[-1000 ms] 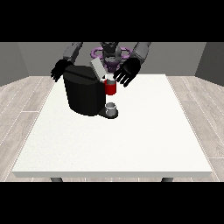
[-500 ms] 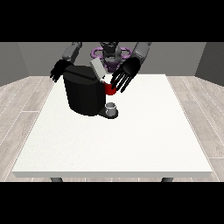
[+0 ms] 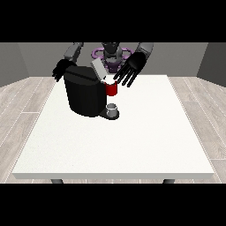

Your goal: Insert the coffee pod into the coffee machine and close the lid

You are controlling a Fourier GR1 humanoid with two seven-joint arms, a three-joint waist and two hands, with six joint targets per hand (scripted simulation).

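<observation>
Partly behind the coffee machine [image 3: 85, 92], one robot hand [image 3: 60, 70].

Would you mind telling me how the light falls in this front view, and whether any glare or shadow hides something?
Front view: even, soft light, no glare on the large white table; the black coffee machine reads as a dark mass with little surface detail; the black hand at the view's right stands out clearly against the pale table, fingers spread.

light: even, bright | shadows: faint under coffee machine [image 3: 86, 92] | glare: none
</observation>
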